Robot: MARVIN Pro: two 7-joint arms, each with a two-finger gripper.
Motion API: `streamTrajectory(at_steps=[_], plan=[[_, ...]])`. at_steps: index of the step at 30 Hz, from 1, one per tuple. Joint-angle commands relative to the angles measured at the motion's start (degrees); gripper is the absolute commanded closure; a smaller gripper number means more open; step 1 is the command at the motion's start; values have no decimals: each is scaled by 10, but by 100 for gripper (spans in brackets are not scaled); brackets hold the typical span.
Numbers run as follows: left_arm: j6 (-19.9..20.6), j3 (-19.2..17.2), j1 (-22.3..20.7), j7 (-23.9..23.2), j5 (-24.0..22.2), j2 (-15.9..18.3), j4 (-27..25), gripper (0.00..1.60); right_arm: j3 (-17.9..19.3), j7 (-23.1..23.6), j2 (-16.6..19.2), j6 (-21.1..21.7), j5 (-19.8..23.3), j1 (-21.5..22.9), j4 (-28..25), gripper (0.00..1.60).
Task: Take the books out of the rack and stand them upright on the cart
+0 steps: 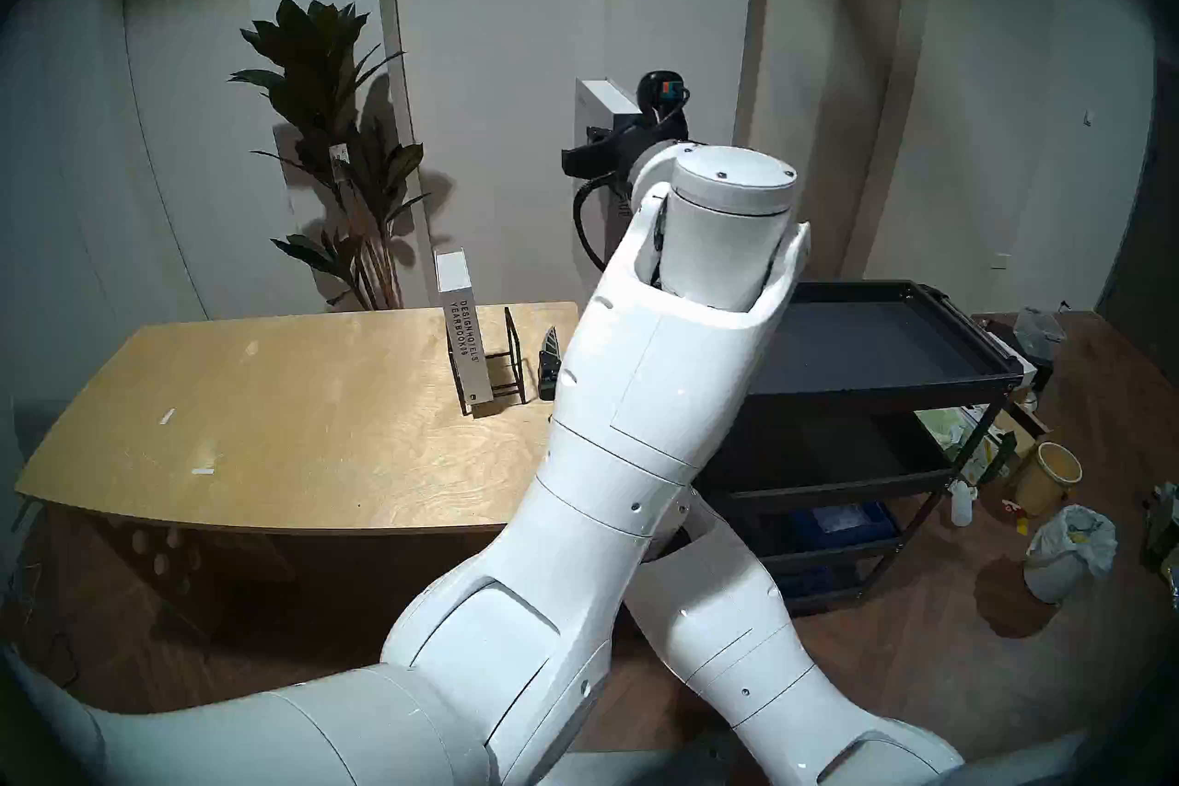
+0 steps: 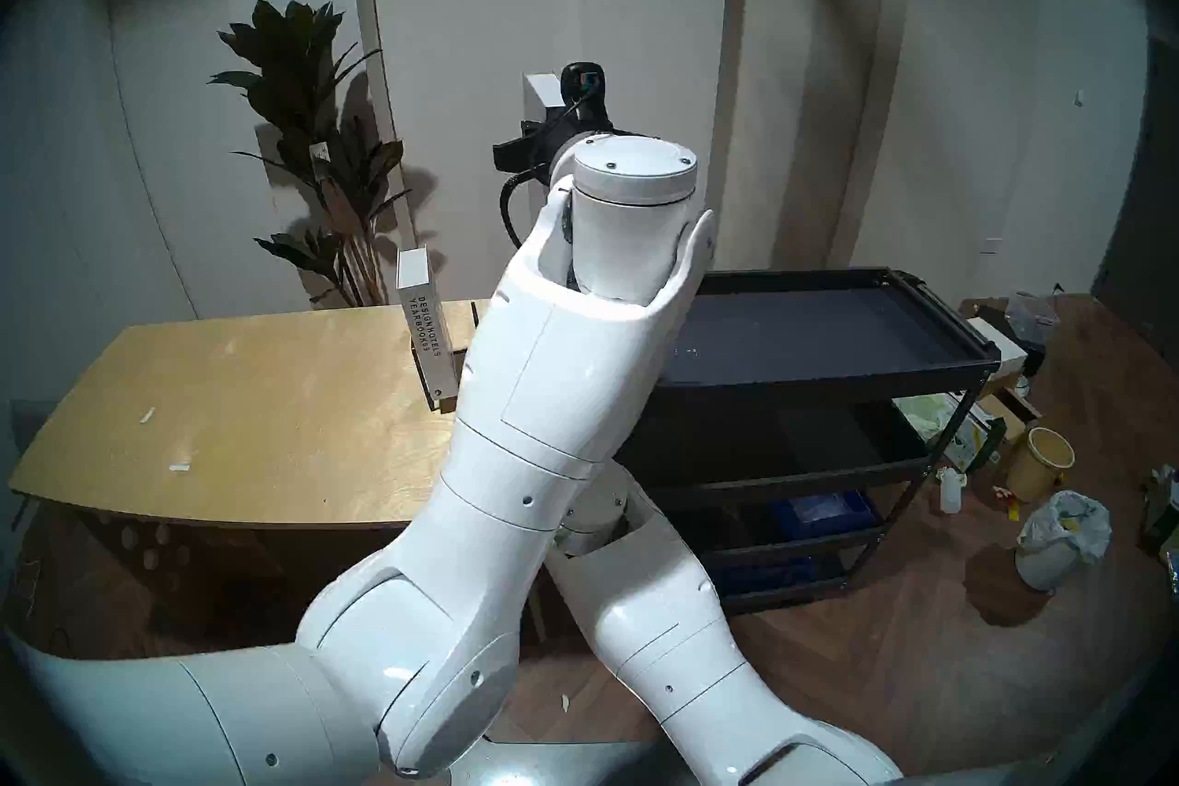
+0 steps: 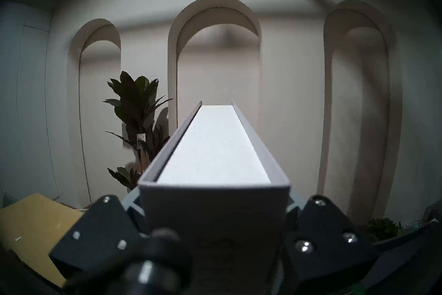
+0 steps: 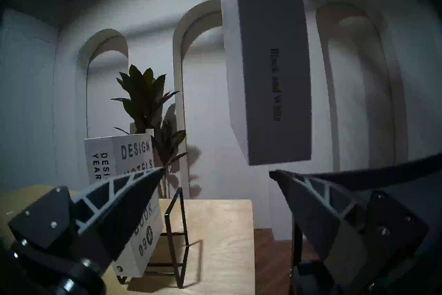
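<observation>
The left claw (image 3: 215,227) gripped the taller book (image 3: 212,148) upright in the air, apparently over the cart (image 1: 893,376); the right claw (image 4: 215,172) hung released beside the rack (image 4: 178,237).

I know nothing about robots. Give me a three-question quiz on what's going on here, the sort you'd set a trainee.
1. True or false: the shorter book stands in the rack on the wooden table.
2. What holds the taller book up in the air?
A. the left end effector
B. the rack
C. the wooden table
3. Fill the gap: the right end effector, low beside the rack, is ___ and holds nothing.

Key: 1 true; 2 A; 3 open.
</observation>
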Motion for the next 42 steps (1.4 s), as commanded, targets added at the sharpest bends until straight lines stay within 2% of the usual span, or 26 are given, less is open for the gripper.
streamTrajectory(at_steps=[1, 7, 13, 15, 20, 34, 42], plan=[[-27, 9, -50, 20, 13, 8, 14, 160, -22, -72, -11, -10, -25, 22, -15, 0], [-48, 5, -65, 37, 9, 9, 34, 160, -40, -138, -9, -8, -33, 22, -15, 0], [-51, 14, -63, 53, -7, 16, 32, 160, -43, -171, -4, -20, -45, 16, -26, 0], [-43, 17, -57, 57, -20, 17, 24, 160, -47, -171, 3, -23, -40, 18, -30, 0], [-28, 35, -42, 60, -47, 30, 1, 160, -51, -133, 21, -21, -1, 21, -47, 0], [-4, 85, -60, 99, -113, 67, 8, 160, -66, -144, 35, -17, 13, 37, -44, 0], [-6, 107, -53, 114, -136, 78, 5, 160, -67, -151, 28, -12, 25, 52, -16, 0]])
